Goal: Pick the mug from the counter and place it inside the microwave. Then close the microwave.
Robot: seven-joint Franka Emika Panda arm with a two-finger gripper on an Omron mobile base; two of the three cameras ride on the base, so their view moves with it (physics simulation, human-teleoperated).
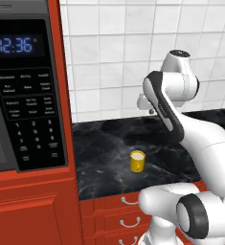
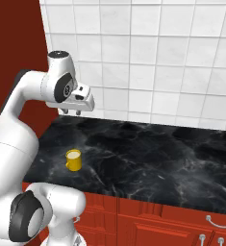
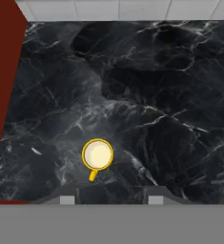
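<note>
Right now I see the mug (image 1: 137, 161) standing upright on the counter (image 1: 104, 143), near the front edge. It is small and yellow, with a pale cream inside. From the hand view I look straight down into it, and its little handle points toward the bottom of that view.

My gripper (image 2: 72, 112) hangs high above the counter, well out from the white tiled wall (image 2: 148, 57). It points down. It is well above the mug and not touching it. Its two fingers (image 3: 67, 199) stand apart with a gap between them, so it is partly open. It holds nothing. In the hand view the mug sits just above the gap between the two tips, a bit nearer the left one.

On the left in the left base view I see the microwave (image 1: 23, 95). Its black keypad panel (image 1: 30, 119) has white buttons, and blue clock digits (image 1: 16, 45) glow at the top. I cannot tell from here if its door is open or shut. Red cabinet wood (image 1: 66, 95) runs between the microwave and the counter.

Under the counter are red drawers (image 2: 182, 226) with silver handles (image 2: 219, 221).
</note>
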